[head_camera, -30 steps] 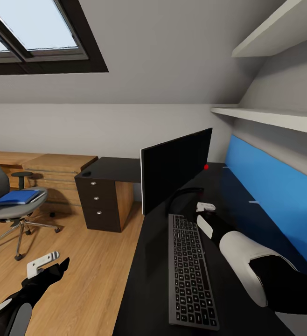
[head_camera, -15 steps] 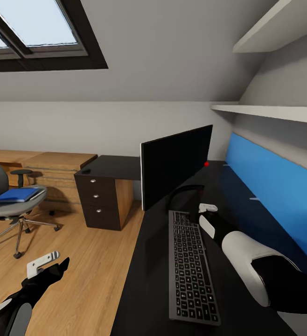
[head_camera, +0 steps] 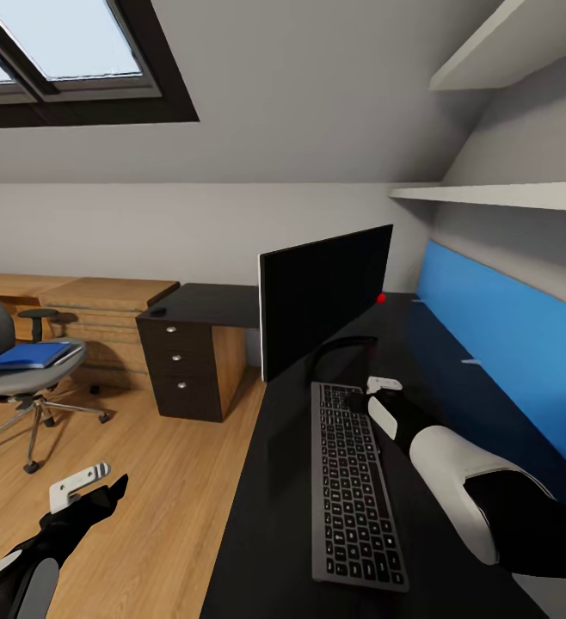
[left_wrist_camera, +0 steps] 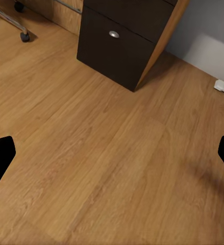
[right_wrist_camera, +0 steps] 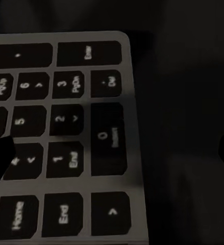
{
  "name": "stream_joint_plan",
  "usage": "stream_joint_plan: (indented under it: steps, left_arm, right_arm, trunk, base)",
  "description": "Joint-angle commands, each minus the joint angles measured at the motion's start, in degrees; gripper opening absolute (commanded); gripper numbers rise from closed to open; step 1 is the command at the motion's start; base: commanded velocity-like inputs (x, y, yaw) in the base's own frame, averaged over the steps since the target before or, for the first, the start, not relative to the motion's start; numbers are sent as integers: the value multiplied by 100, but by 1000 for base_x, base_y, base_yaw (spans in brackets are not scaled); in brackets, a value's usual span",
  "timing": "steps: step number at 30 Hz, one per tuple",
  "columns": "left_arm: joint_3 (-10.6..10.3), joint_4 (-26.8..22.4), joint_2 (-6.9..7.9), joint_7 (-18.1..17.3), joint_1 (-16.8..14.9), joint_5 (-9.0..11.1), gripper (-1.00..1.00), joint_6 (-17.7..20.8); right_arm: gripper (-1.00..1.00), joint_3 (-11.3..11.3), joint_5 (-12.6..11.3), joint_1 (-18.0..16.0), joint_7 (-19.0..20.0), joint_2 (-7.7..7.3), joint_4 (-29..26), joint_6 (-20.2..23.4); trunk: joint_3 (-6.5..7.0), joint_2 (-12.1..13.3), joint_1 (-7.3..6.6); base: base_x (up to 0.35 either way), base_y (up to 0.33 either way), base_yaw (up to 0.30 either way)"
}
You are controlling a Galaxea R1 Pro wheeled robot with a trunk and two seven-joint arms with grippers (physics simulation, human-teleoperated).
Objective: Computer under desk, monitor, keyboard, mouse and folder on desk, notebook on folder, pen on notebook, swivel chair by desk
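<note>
Little among the things themselves has moved since a second ago: the head view has slid slightly, so the chair sits nearer the left edge, while the keyboard lies as before on the desk, lengthwise just in front of the monitor. The right gripper has stayed low by the keyboard's far right corner; its wrist view looks down on the number-pad keys with a dark fingertip at each side and nothing between, so it is spread and empty. That reads as the keyboard already placed. The left gripper hangs over the wood floor, likewise wide apart and empty. The folder still lies on the chair seat, well apart from the desk; fetching it looks a likely next job.
</note>
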Motion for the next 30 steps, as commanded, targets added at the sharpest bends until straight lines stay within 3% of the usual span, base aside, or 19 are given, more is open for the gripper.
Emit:
stream_joint_plan:
  steps: [1,6,12,22,26,30]
  left_arm:
    - [-3,-7,2,47,-3,61,100,28]
    - [-3,-7,2,47,-3,61,100,28]
    - [-3,-7,2,47,-3,61,100,28]
    - [13,-8,10,47,-3,61,100,28]
    - [8,-9,8,47,-3,61,100,28]
    - [13,-9,10,47,-3,61,100,28]
  right_arm:
    - [100,49,-58,-2,-38,-2,-11,29]
    - [100,51,-57,-2,-36,2,-11,31]
    - [100,52,-57,-2,-39,5,-11,34]
    - [100,52,-56,-2,-40,5,-11,34]
    - [100,52,-56,-2,-41,5,-11,33]
    - [100,52,-56,-2,-38,5,-11,35]
  trunk:
    - [-6,-3,0]
    - [-6,-3,0]
    - [-114,-244,131]
    - [-114,-244,131]
    - [-186,-404,219]
    - [-186,-404,219]
  base:
    - [0,0,0]
    - [0,0,0]
    - [0,0,0]
    - [0,0,0]
    - [0,0,0]
    - [0,0,0]
